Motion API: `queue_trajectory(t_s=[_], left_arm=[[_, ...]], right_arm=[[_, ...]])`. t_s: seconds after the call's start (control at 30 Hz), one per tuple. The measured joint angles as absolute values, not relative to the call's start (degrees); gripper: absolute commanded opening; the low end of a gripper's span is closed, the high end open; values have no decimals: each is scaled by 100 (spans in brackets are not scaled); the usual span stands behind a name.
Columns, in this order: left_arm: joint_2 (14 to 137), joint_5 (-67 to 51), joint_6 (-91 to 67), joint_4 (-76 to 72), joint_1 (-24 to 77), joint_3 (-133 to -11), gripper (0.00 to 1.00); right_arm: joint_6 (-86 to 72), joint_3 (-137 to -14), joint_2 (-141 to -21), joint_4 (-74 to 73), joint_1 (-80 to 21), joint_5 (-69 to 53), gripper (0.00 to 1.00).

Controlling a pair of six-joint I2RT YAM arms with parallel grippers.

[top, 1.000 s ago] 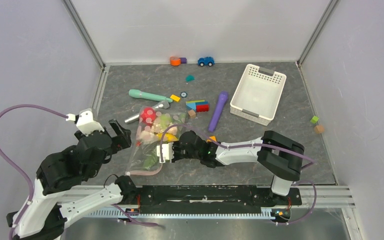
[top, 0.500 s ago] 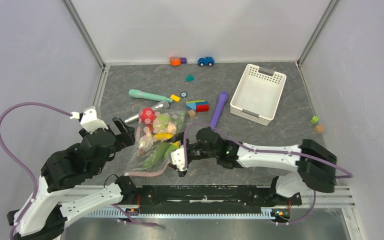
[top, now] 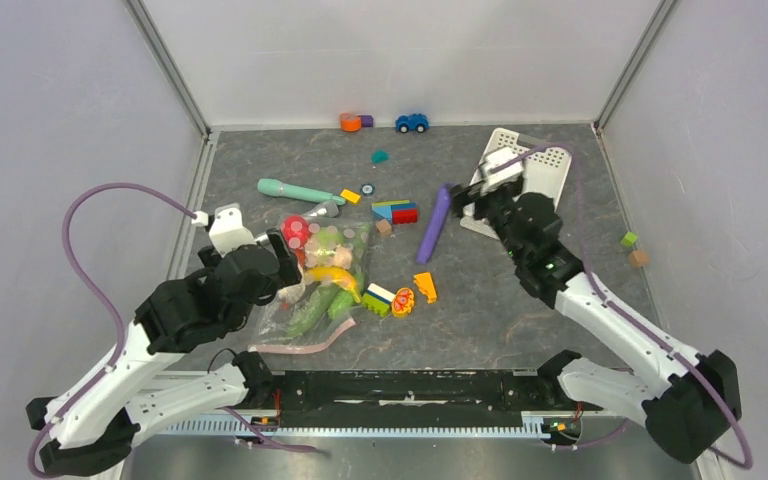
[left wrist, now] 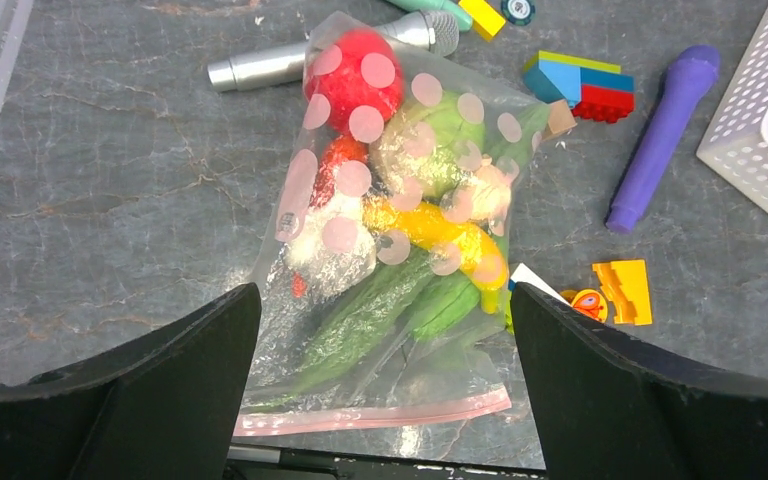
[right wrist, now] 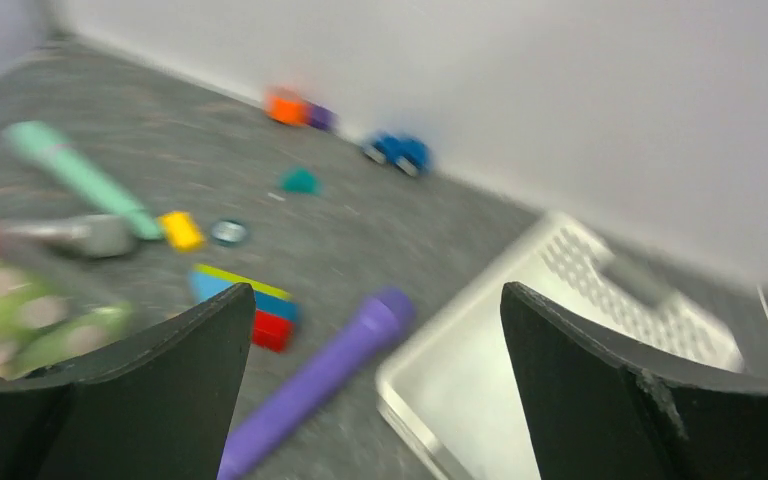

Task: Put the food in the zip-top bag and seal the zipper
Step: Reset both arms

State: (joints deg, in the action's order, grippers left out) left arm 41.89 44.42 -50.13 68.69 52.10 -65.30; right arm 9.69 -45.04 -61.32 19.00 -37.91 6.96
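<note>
The zip-top bag (top: pixel 322 283) lies flat on the grey floor with the food inside it: a red tomato (left wrist: pixel 355 80), a green cabbage (left wrist: pixel 430 140), a yellow banana (left wrist: pixel 430 228) and a green cucumber (left wrist: pixel 365 320). Its zipper (left wrist: pixel 370 415) is a flat pink strip along the near edge (top: pixel 300 347); whether it is pressed together does not show. My left gripper (left wrist: pixel 382 300) hovers open over the bag's near half (top: pixel 285 262), holding nothing. My right gripper (top: pixel 468 200) is open and empty, raised above the floor at the back right (right wrist: pixel 375 300).
A purple stick (top: pixel 435 225) and a white basket (top: pixel 540 165) lie under the right gripper. Building blocks (top: pixel 397 211), a teal stick (top: pixel 295 190) and a silver tube (left wrist: pixel 260 68) lie behind the bag. Small orange and multicoloured pieces (top: pixel 405 297) sit just right of it.
My right gripper opened, let go of the bag and swung away to the back right, above the purple stick. My left arm moved in over the bag.
</note>
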Motion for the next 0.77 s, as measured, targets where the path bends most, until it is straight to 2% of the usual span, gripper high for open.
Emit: queue_trajectory(t_s=[0.1,0.27,0.37,0.53,0.77], left_arm=[[4250,4445,-5050,6753,5210,-6361,100],[4449,4506,-5081,6663,5207,-6278,100],[4501,4635,-5137,6670,5181,-6243,100],[4464,4810,-5249,6698,5111,-6198,100],[4410,4932,-5321,6755,5006,-6121,100]], right_arm=[[121,-4506,-5935,1223,-2709,1295,98],[-969,-3903,-5594,408,-622,1365,98],[-1269,-3371,-5336,-71,176,1437,98],[-1345,-3070,-5026,-598,333,1848,98],[-1330,-2864,-4386,-436,333,2226,98]])
